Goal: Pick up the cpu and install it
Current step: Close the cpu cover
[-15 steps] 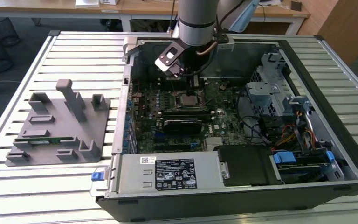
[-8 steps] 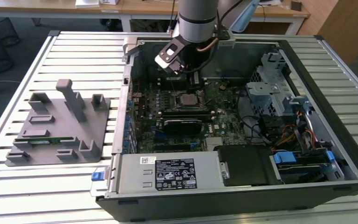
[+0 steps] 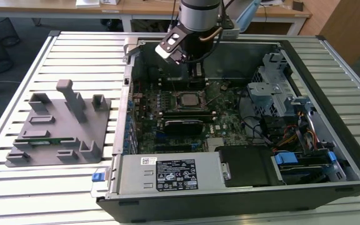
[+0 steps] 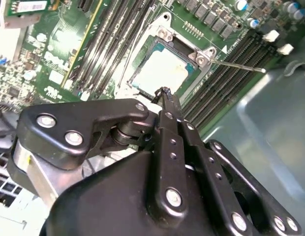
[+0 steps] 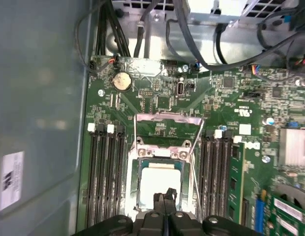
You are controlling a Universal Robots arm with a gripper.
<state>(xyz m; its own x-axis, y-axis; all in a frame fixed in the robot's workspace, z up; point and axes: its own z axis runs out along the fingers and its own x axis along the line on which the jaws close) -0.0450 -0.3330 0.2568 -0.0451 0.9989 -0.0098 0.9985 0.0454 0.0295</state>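
Exterior view: open case (image 3: 230,206) lying on slatted desk (image 3: 73,51), arm reaching down into its far end, claw (image 3: 196,83) low over motherboard (image 3: 224,117). Cpu (image 3: 185,100) seated in socket near middle of board, silver top facing up. Gray fixture (image 3: 61,126) on desk toward exterior view's left, well apart from cpu, with green memory stick (image 3: 45,139) lying in it. Both wrist views: claw (image 4: 165,92) (image 5: 165,197) closed, fingertips pressed together with nothing gripped between them, hanging right over one edge of cpu (image 4: 161,69) (image 5: 160,181); touching or just clear of it, cannot tell. Cpu flat and square inside socket (image 5: 133,182), metal load plate (image 5: 167,129) hinged up and open beside it. Thin lever (image 4: 238,65) sticking out free from socket corner in second wrist view. Rows of black memory slots (image 5: 106,177) flanking socket on both sides in first wrist view.
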